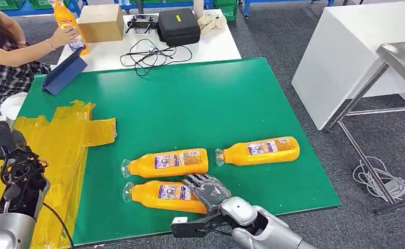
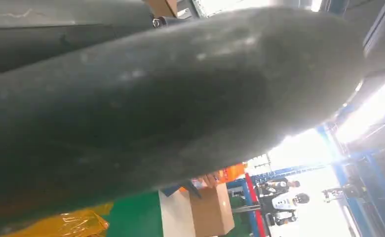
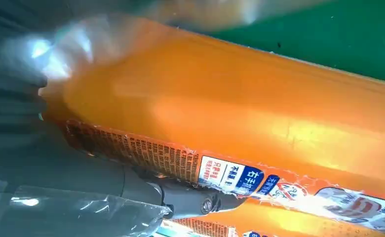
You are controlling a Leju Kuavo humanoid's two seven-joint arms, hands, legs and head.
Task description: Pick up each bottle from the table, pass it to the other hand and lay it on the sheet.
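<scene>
A broad, dark grey rounded surface (image 2: 171, 98), blurred by closeness, is seen across most of the left wrist view; whether it belongs to the robot hand cannot be told. Beyond one of its edges, a strip of green worktop (image 2: 131, 217) is seen, with crinkled yellow sheet (image 2: 67, 224) lying on it. Next to the green, a white surface (image 2: 173, 217) and a brown cardboard box (image 2: 212, 210) are shown, and something orange (image 2: 232, 173) is glimpsed just past the box. Blue metal racking (image 2: 348, 173) is shown in strong backlight, and a white robot figure (image 2: 284, 200) is made out far behind.
</scene>
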